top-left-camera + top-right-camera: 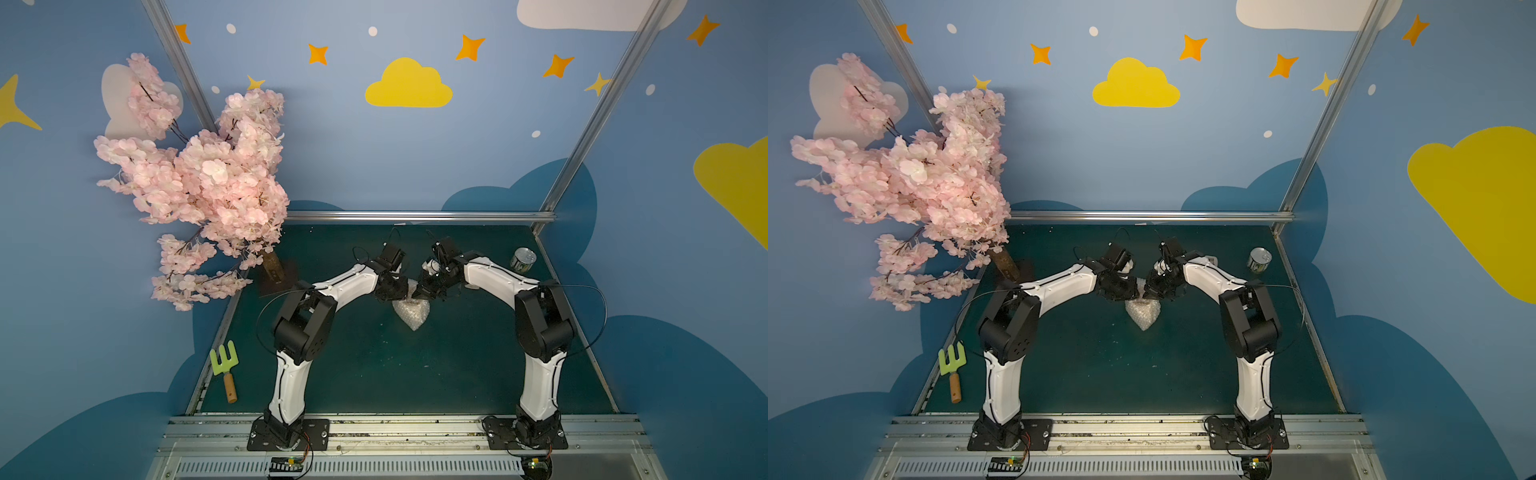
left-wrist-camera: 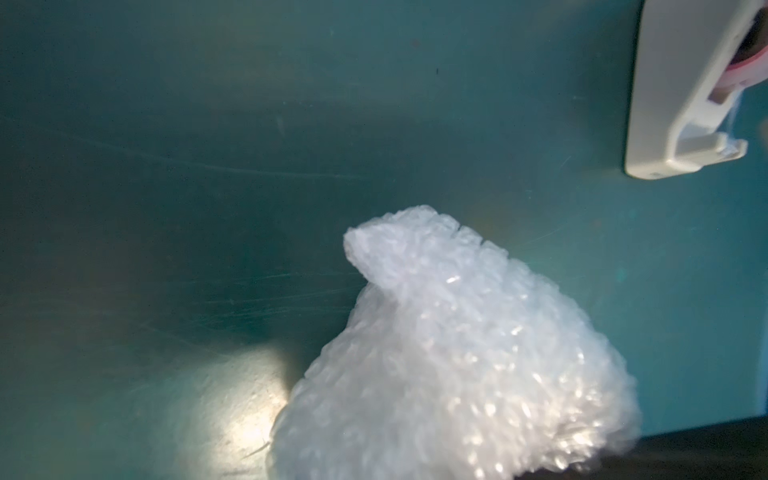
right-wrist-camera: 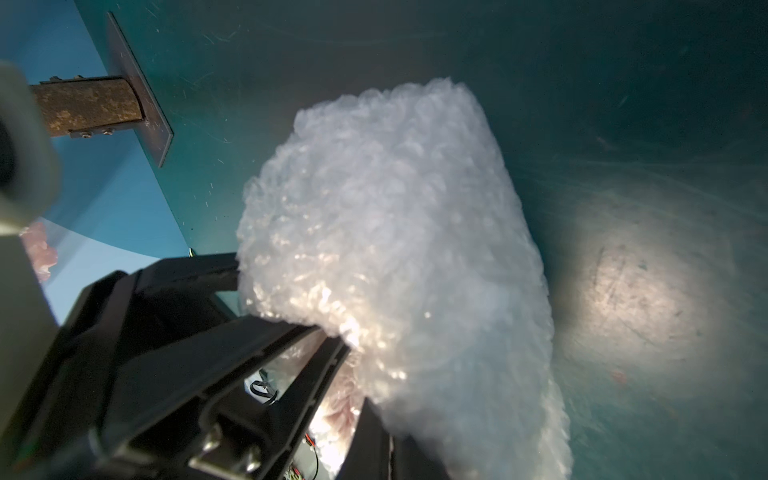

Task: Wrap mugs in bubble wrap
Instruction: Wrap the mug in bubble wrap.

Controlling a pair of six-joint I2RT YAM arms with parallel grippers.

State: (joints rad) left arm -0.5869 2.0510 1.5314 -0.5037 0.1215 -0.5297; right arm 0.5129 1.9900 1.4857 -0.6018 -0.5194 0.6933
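The bubble wrap point(image 1: 411, 313), bundled on the table point(image 1: 374, 365) over a presumably enclosed mug, is best held taut by the right gripper point(image 1: 424, 291), jaws pressed together, while the left gripper point(image 3: 282, 299), jaws part-spread with grip unclear, is near its loose edge.

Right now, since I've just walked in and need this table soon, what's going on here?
Both arms meet over a bubble wrap bundle in the middle of the table. The left gripper has its jaws at the bundle's far edge; the right gripper is shut, close against the same end. No mug shows, so it is probably wrapped inside. A tape dispenser lies nearby.
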